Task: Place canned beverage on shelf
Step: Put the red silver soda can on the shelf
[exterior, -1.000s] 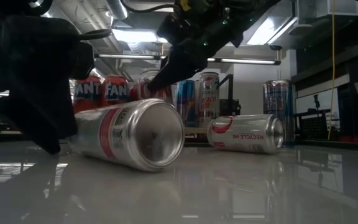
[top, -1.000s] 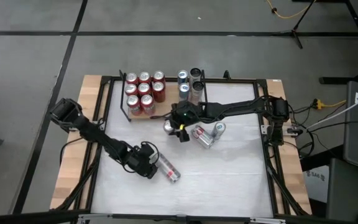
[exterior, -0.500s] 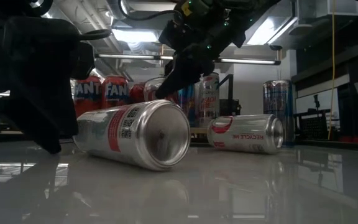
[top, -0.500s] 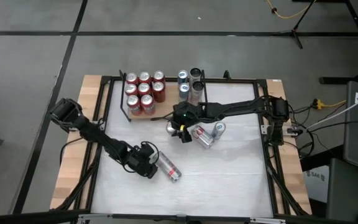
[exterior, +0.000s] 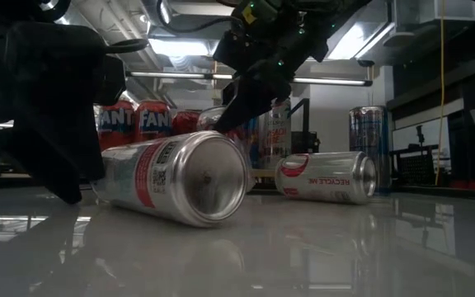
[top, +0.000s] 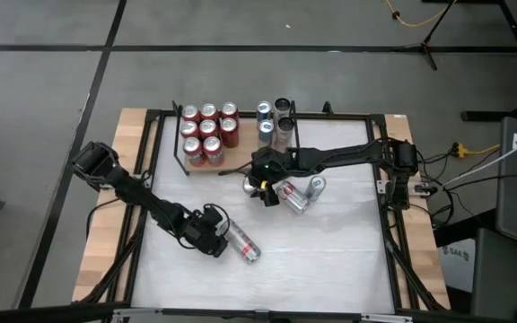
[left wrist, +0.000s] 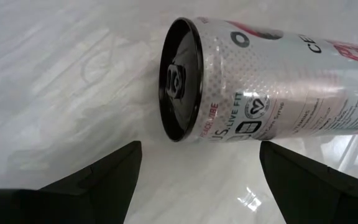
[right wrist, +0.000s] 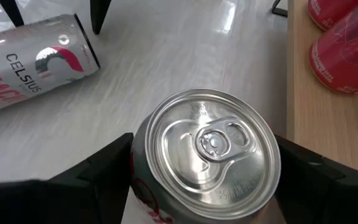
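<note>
While left jaws (top: 221,240) gape at fallen can (top: 244,243) on tabletop (top: 330,260), right jaws (top: 257,187) grip upright can (right wrist: 207,149) beside shelf (right wrist: 319,124).

L gripper (top: 215,235) agape, R gripper (top: 260,187) closed on can

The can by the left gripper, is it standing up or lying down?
Lying down. The can rests on its side on the table, its black top facing the open left gripper.

The fallen can (left wrist: 272,87) runs off the left wrist picture's edge. From above, the right tool (top: 260,187) covers most of an upright can (right wrist: 207,155); labels there are unreadable.
</note>
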`<state>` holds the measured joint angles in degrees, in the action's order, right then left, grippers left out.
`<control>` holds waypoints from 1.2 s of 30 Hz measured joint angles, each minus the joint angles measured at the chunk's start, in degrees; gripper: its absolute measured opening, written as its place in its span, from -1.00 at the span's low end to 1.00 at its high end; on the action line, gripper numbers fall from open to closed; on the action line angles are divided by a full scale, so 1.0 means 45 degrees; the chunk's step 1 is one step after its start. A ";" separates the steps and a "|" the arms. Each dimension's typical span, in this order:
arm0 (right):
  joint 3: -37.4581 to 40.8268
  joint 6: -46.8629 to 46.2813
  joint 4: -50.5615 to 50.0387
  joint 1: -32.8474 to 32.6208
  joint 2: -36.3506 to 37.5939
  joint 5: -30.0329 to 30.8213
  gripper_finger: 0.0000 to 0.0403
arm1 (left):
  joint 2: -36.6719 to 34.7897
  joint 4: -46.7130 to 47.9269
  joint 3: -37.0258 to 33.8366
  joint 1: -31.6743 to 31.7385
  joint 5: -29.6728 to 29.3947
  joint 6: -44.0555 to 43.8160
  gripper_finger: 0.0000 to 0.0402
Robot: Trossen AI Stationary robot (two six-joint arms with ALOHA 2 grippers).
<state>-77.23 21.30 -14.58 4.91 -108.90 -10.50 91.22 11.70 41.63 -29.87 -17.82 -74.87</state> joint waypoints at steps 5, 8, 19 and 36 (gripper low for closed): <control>0.0000 0.0000 0.0002 0.0000 0.0000 0.0000 0.51 | 0.0000 0.0000 0.0000 0.0000 0.0005 0.0000 0.60; 0.0000 -0.0003 -0.0013 0.0000 0.0000 0.0000 0.59 | 0.0000 0.0000 0.0000 0.0000 0.0005 0.0000 0.60; -0.0032 -0.0005 -0.0194 0.0000 0.0000 0.0000 0.97 | 0.0000 0.0000 0.0005 0.0000 0.0010 0.0000 0.60; -0.5046 -0.0003 -0.6846 0.0000 0.0017 0.0000 0.98 | 0.0000 0.0000 0.0005 0.0000 0.0014 0.0000 0.60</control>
<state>-99.94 21.29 -45.39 4.91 -108.82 -10.50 91.22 11.70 41.65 -29.87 -17.76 -74.87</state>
